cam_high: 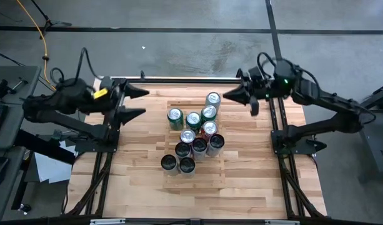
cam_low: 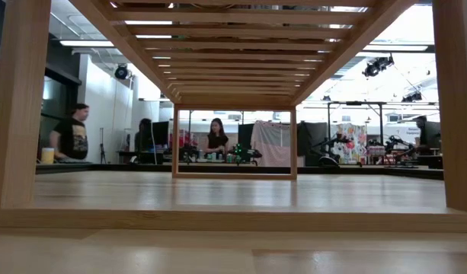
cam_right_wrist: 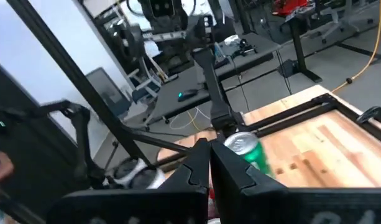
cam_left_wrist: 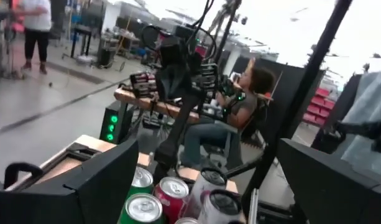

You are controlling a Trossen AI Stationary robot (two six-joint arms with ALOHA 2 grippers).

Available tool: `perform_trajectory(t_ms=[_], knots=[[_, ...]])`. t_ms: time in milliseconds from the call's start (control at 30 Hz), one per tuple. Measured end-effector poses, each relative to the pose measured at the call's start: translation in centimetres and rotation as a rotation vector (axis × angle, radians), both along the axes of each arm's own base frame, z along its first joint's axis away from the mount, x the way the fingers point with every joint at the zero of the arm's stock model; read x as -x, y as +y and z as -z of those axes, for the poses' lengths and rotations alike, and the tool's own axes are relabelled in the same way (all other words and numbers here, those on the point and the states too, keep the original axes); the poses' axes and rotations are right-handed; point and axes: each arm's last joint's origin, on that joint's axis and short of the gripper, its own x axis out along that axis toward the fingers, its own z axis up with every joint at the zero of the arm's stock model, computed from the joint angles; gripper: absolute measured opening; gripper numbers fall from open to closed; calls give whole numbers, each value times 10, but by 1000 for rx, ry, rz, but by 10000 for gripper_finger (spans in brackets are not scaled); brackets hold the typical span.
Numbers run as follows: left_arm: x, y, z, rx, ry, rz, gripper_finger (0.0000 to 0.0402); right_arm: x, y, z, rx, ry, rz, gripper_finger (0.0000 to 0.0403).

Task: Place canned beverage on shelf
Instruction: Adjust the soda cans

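On the shelf (cam_high: 241, 128) mid-table stand the cans (cam_high: 193, 134), clustered. My left gripper (cam_high: 136, 103) hovers beside them, released and empty; the right gripper (cam_high: 230, 97) waits clenched. I'd approach the nearest green can (cam_high: 174, 117) low and square.

I'm looking down on eleven cans (cam_high: 194, 139) standing upright in a tight cluster on the slatted wooden shelf (cam_high: 179, 103), mid-desk. Green ones (cam_high: 208, 113) sit toward the far side, dark ones (cam_high: 186, 164) nearer me, one red (cam_high: 208, 129) between.
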Motion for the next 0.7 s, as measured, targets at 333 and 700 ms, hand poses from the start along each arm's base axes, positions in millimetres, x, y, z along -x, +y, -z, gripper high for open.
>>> perform_trajectory(t_ms=[333,700], knots=[[14,-5,61,-43,-209,-6,376,9,59,-6,-67,-19,10,0],[33,2,145,115,-311,-3,376,14,82,6,-88,105,-3,0]])
